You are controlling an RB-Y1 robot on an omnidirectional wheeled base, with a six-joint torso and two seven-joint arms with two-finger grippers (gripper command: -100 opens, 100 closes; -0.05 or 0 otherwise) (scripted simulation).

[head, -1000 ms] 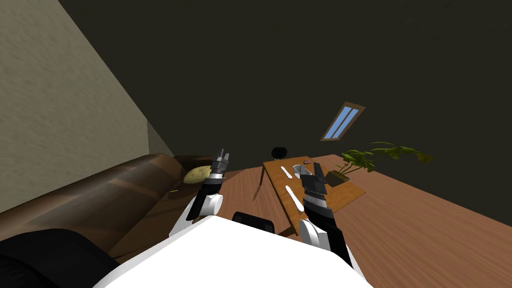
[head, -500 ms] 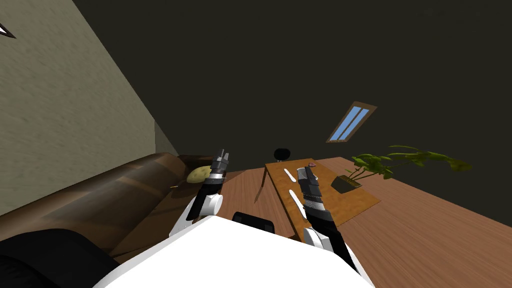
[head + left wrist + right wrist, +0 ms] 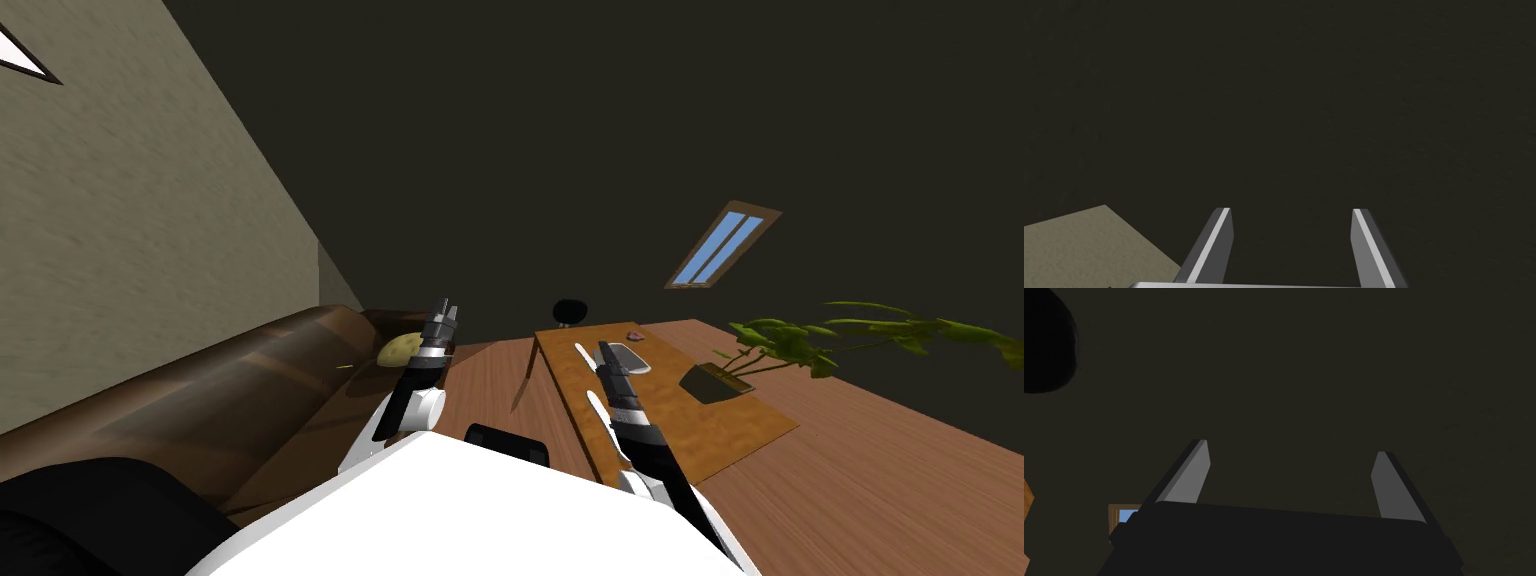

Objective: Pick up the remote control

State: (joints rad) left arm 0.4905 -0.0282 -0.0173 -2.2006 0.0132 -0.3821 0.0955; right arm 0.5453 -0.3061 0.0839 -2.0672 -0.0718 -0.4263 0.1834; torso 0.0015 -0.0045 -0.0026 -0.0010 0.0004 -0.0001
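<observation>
A wooden coffee table [image 3: 690, 425] stands ahead to my right. Two slim white bars lie on it, one far [image 3: 583, 353] and one near [image 3: 598, 412], and a flat grey piece with a pale rim [image 3: 630, 357] lies beside the far bar. I cannot tell which of these is the remote control. My right gripper [image 3: 604, 348] hangs over the table's near-left part, close to the grey piece, and its fingers [image 3: 1191, 472] stand open and empty. My left gripper [image 3: 444, 308] is raised in front of the sofa, with its fingers [image 3: 1216, 240] open and empty.
A long brown sofa [image 3: 230, 400] with a yellow cushion [image 3: 400, 348] runs along the left. On the table's right part stands a potted plant [image 3: 716, 382] with wide leaves, and a small pinkish thing [image 3: 635, 335] lies at its far end. A black round object [image 3: 569, 310] sits behind the table.
My view has swung, so the table and plant sit further right. My right hand has rolled from broadside to edge-on and drawn in a little. The left arm has held still.
</observation>
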